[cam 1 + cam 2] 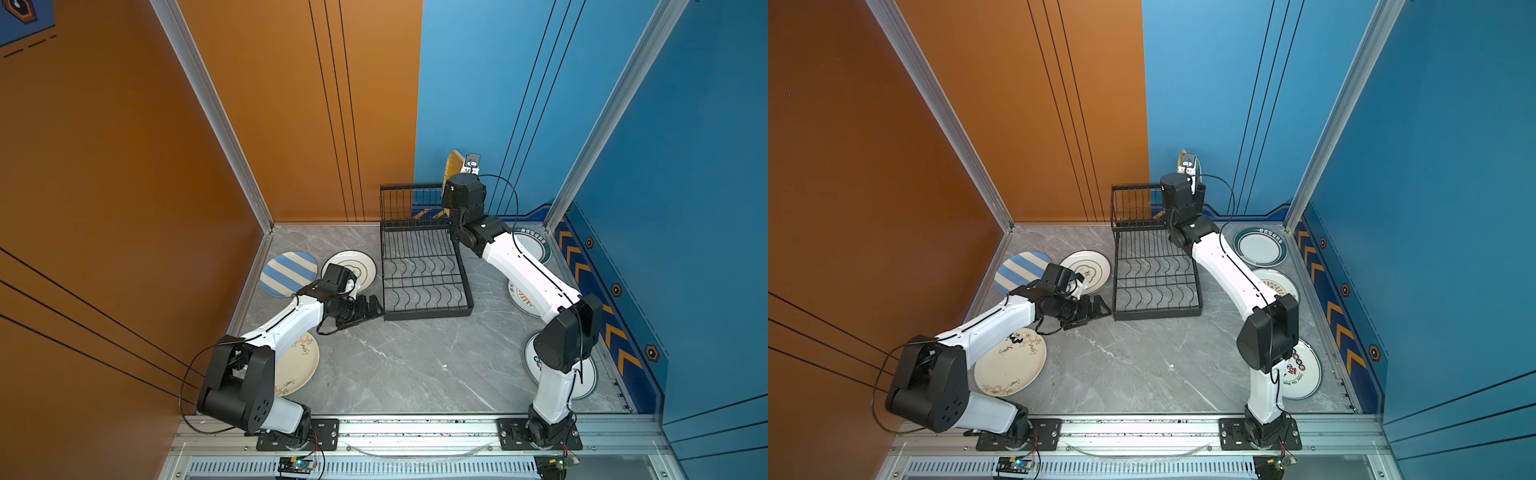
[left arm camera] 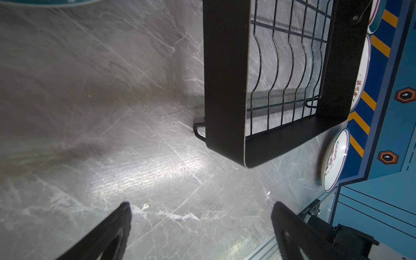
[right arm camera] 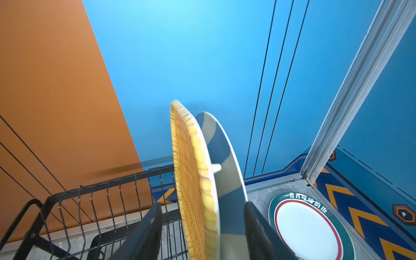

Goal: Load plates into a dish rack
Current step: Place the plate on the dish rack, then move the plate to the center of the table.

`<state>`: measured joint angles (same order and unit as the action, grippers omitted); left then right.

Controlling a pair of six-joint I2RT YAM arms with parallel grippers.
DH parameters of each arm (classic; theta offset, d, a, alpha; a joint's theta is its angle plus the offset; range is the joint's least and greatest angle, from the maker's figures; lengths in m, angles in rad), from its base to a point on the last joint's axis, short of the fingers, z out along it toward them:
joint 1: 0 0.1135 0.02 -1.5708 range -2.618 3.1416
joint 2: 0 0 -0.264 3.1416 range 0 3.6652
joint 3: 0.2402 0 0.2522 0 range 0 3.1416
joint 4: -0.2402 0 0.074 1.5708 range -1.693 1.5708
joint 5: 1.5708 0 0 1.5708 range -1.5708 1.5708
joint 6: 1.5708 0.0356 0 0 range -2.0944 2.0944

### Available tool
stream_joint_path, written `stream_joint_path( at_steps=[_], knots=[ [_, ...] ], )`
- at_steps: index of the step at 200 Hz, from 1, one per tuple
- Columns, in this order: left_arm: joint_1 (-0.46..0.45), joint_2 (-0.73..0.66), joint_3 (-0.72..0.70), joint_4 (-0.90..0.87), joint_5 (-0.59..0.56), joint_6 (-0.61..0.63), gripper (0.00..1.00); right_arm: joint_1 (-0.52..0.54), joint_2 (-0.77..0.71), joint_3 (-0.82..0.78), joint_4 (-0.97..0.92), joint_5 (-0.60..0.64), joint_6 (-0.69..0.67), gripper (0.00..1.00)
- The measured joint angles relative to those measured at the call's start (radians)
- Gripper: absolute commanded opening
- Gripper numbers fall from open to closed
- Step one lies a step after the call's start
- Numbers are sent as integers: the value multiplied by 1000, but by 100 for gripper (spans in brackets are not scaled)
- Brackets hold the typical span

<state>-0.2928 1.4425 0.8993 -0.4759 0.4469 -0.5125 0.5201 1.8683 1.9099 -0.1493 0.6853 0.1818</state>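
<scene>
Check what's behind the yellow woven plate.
A blue-striped plate stands upright just behind the yellow woven plate. Their bottoms are hidden, covered by the right arm in both top views.

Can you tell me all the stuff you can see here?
table: one, grey marble.
dish rack: one, black wire, back middle of the table.
flat plates: six, one blue-striped, five white or cream, on the table, three each side of the rack.
standing plates: two, yellow woven and blue-striped, on edge in the rack's raised back tier.
walls: orange left, blue behind and right.
left end effector: black, open, low by the rack's front corner.
right end effector: black, open, astride both standing plates.
</scene>
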Motion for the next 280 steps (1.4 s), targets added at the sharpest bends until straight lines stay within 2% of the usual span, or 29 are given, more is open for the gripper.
stream_joint_path(
  at_steps=[44, 88, 129, 163, 201, 239, 280],
  knots=[
    [6, -23, -5, 0, -18, 0, 98, 29, -135, -129, -83, -20, 62, 72],
    [4, -31, -14, 0, -25, 0, 98, 45, -338, -339, -224, -65, 188, 77],
    [-3, -33, -15, 0, -25, 0, 98, -10, -531, -539, -380, -132, 313, 83],
    [-18, -34, -30, 4, -24, 1, 98, -183, -659, -689, -497, -247, 384, 88],
    [-28, -34, -52, 10, -23, 0, 98, -462, -729, -846, -576, -435, 412, 93],
    [-43, -34, -53, 15, -20, 0, 98, -760, -708, -952, -628, -589, 402, 99],
    [-49, -34, -53, 16, -18, 0, 98, -997, -617, -975, -632, -665, 348, 100]
  ],
)
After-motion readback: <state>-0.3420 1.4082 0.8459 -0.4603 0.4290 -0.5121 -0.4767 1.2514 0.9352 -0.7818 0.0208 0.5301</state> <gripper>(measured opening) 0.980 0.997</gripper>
